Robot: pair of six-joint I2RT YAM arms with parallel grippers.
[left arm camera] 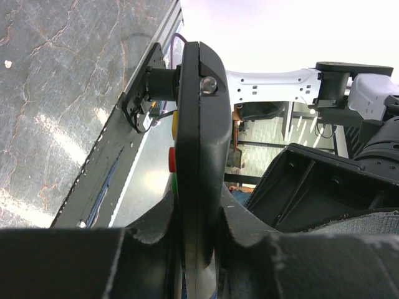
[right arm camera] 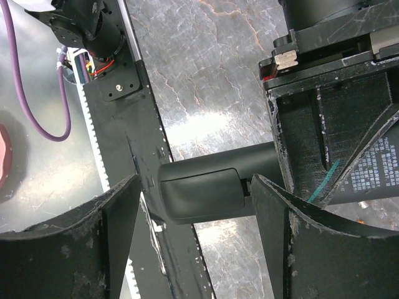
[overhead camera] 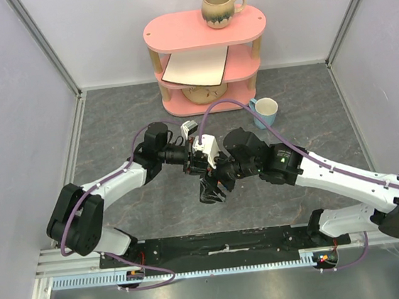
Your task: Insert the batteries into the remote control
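The black remote control (left arm camera: 199, 143) is held on edge in my left gripper (left arm camera: 198, 218), which is shut on its lower part; red and yellow buttons show on its left face. In the right wrist view the remote (right arm camera: 206, 190) lies crosswise with its back cover closed. My right gripper (right arm camera: 194, 187) is open, its fingers (right arm camera: 118, 218) standing on either side of the cover end, the right one close to the cover's latch edge. In the top view both grippers meet above mid-table, the left (overhead camera: 195, 165) and the right (overhead camera: 214, 184). No batteries are in view.
A pink three-tier shelf (overhead camera: 244, 29) stands at the back with a brown mug (overhead camera: 219, 8), a pale board and a bowl. A light blue cup (overhead camera: 266, 110) stands right of it. A black rail (overhead camera: 224, 245) runs along the near edge.
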